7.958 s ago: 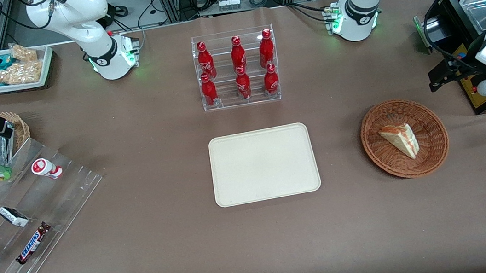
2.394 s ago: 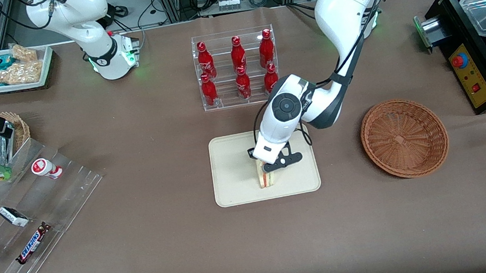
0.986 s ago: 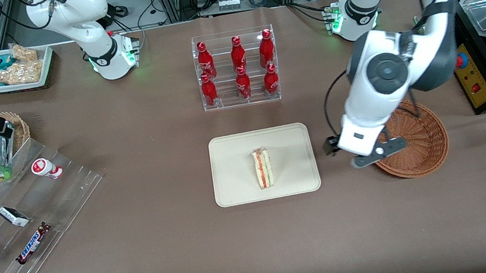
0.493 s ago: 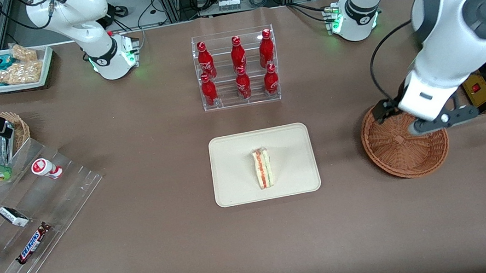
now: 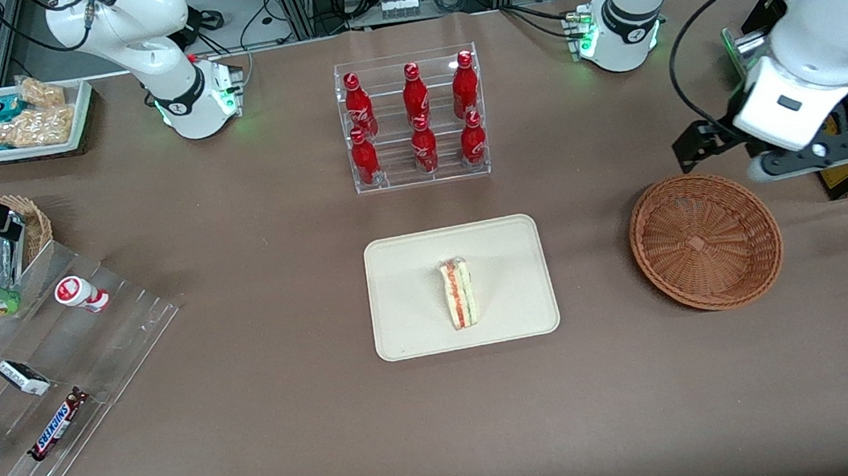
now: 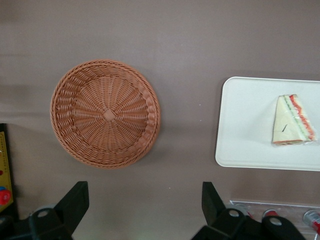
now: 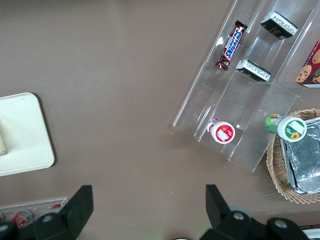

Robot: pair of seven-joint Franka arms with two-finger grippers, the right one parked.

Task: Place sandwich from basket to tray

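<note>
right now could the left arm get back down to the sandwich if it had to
Probably yes. The sandwich lies alone on the tray with nothing over it, and the gripper, open and empty, hangs above the table beside the basket.

One sandwich (image 5: 459,293), one tray (image 5: 408,305), two baskets (image 5: 705,241), six red bottles (image 5: 418,120).

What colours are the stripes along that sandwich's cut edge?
Red-orange and green between pale bread; the sandwich shows best in the left wrist view.
</note>
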